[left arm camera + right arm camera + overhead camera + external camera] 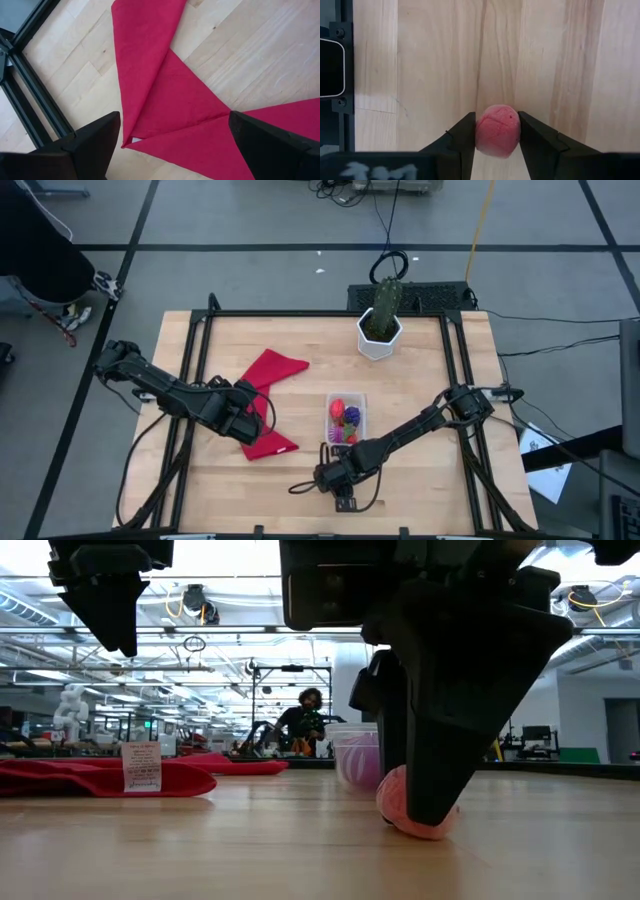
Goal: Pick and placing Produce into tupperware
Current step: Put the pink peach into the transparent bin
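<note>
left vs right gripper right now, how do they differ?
The left gripper is open, holding nothing; the right gripper is shut on a pink toy fruit. Left hangs over the red cloth; right is down at the bare wooden table, near the tupperware. Both have dark fingers.

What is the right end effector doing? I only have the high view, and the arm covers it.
Observer: The right end effector has its fingers closed on a pink fruit, at table level.
Operator: Is the fruit lifted?
Observer: No; in the low view it rests on the table.
Operator: And the left end effector?
Observer: It hangs open above the red cloth, holding nothing.
Operator: Anything in the tupperware?
Observer: Yes, the tupperware holds red and purple pieces.
</note>
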